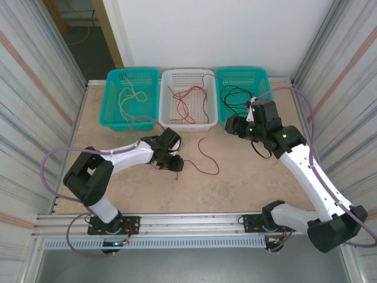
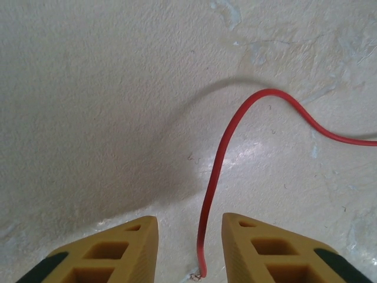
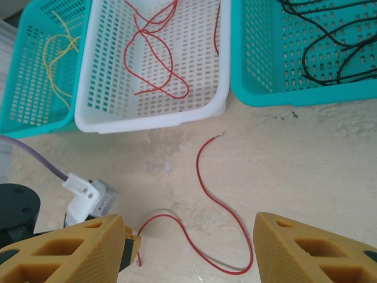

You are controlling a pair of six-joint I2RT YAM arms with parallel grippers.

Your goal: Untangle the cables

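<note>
Baskets stand in a row at the far edge of the table [image 1: 247,177]. The left green basket [image 1: 108,97] holds yellow cables [image 1: 131,97]. Nearer the front, the left claw [image 1: 178,165] reaches low over the table, its yellow fingers [image 2: 123,247] a narrow gap apart with the bare end of a loose red cable [image 1: 207,159] lying between them, not pinched. That cable snakes rightward across the table, just in front of the white basket [image 1: 184,125], where more red cables [image 1: 191,97] lie curled. The right green basket [image 1: 241,71] contains black cables [image 1: 232,94]. The right claw [image 1: 231,125] hovers just in front of it, spread wide and holding nothing, looking down on the loose cable's far end.
</note>
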